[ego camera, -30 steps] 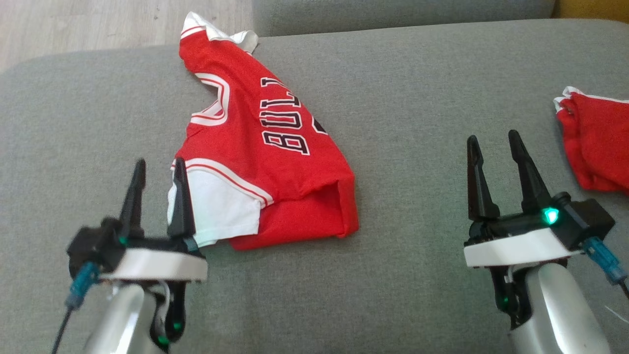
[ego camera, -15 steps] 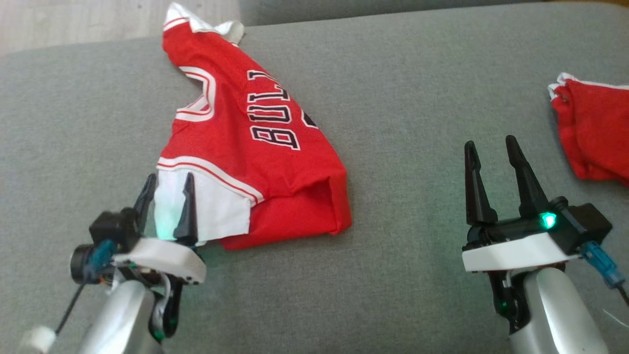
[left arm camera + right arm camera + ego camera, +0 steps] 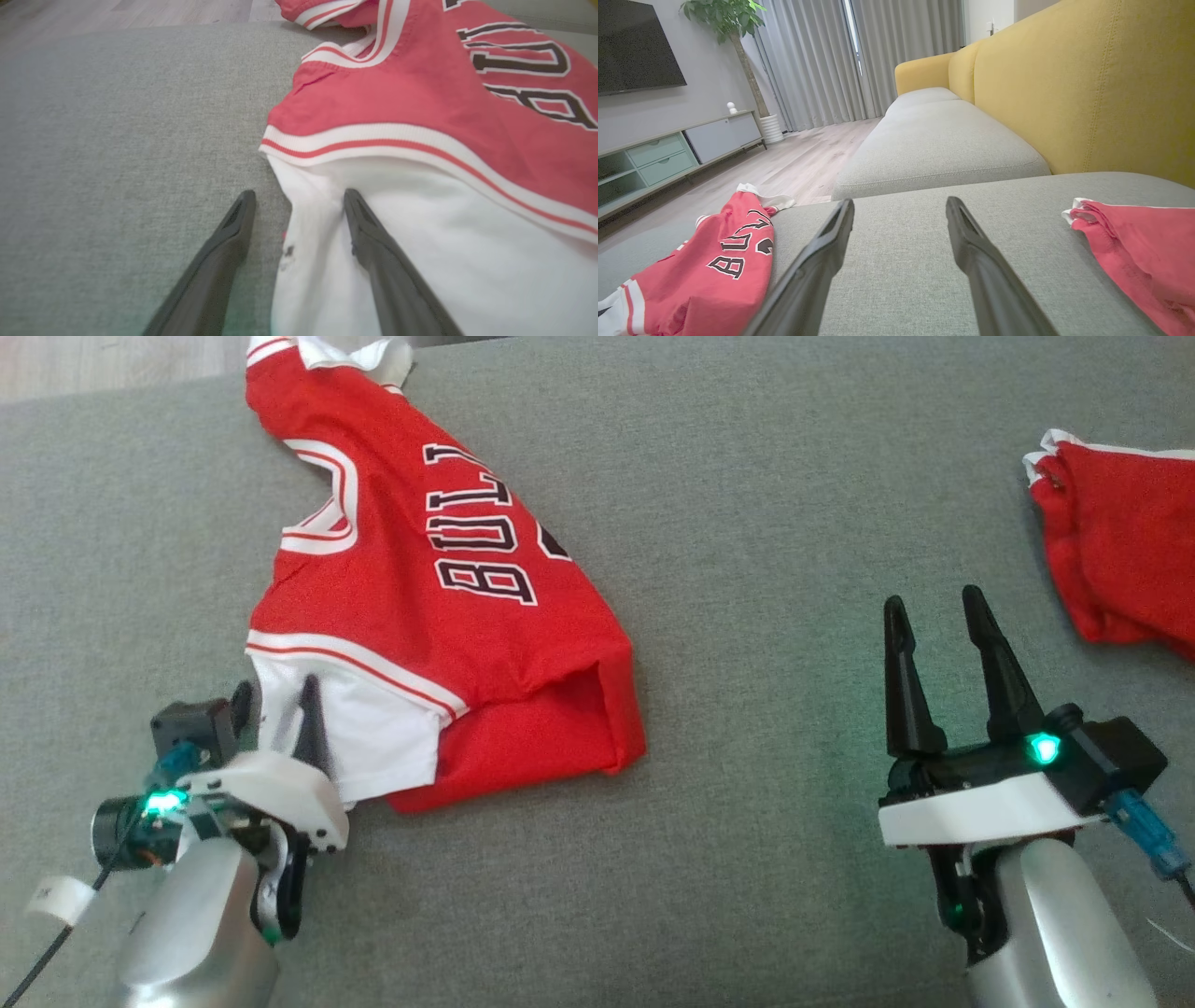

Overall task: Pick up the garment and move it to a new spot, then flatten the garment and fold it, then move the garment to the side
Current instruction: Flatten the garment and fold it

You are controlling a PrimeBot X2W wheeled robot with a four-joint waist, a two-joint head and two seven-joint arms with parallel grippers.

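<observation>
Left gripper [image 3: 299, 195] has come down, jaws wide, straddling the white sleeve edge of the garment [image 3: 448, 616], which lies by the sofa cushion's [image 3: 747, 523] left edge. Right gripper [image 3: 934, 597] spread, empty. Pickup step; next probably close on sleeve.

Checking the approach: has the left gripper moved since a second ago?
Yes. The left gripper has come down, onto the white sleeve of the red jersey; its open fingers now straddle the sleeve's edge.

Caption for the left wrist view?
Open left gripper straddles the edge of the white sleeve of a red jersey on a grey cushion.
</observation>
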